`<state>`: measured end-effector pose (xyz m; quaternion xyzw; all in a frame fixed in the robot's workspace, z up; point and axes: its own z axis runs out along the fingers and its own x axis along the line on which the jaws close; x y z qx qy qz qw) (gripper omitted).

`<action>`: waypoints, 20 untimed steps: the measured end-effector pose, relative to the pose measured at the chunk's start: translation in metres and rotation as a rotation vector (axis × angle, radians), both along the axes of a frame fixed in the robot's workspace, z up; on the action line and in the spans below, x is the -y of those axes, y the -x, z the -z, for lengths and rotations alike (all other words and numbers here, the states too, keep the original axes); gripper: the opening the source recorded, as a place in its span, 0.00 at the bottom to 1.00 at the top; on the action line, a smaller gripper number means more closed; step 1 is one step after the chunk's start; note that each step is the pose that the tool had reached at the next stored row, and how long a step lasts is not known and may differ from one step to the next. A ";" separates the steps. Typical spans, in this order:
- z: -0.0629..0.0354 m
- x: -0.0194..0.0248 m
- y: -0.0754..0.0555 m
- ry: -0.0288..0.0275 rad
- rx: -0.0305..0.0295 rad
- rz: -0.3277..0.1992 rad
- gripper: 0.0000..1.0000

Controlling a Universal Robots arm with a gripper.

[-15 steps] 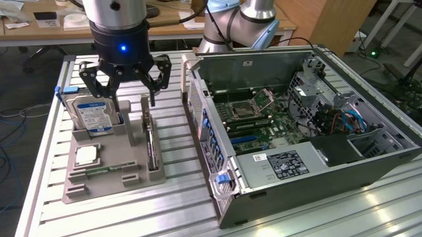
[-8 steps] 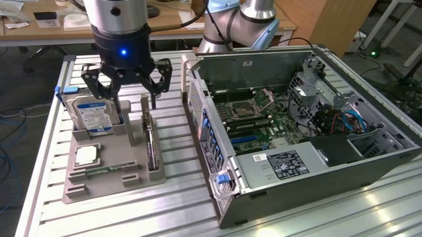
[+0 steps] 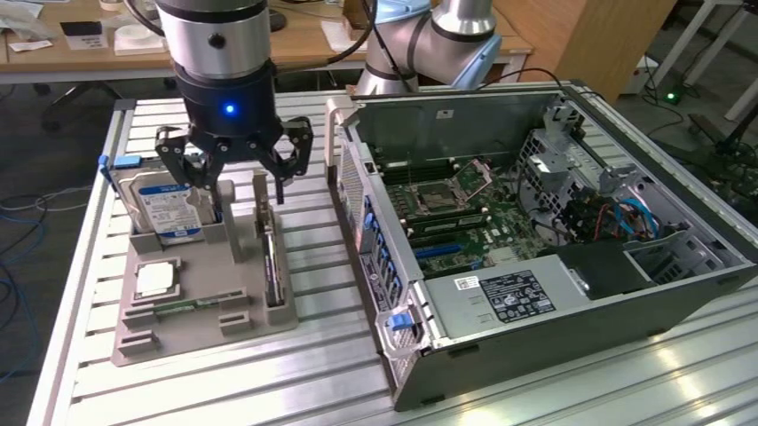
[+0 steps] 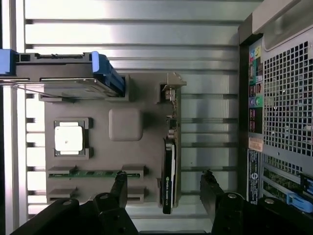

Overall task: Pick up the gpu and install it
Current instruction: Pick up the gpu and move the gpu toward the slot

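Two fingers (image 4: 119, 186) of your gripper (image 4: 164, 178) hang spread and empty over the gpu (image 4: 167, 176), which sits on edge in a slot of the gray holder (image 4: 98, 147) on the counter (image 4: 137, 34). Likely light, stiff and fragile: pinch its flat faces near the top edge. Beyond lies the open computer case (image 3: 569, 346).

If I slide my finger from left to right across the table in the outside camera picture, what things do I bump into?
Hard drive → gpu → computer case's holey back panel → motherboard → blue cables.
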<state>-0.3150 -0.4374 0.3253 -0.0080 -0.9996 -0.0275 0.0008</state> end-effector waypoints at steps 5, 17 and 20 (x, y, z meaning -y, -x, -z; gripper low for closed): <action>0.0064 0.0000 -0.001 0.0000 -0.0009 -0.016 0.71; 0.0263 0.0000 -0.001 -0.0001 -0.0015 -0.027 0.71; 0.0317 0.0000 -0.001 -0.0001 -0.0015 -0.027 0.71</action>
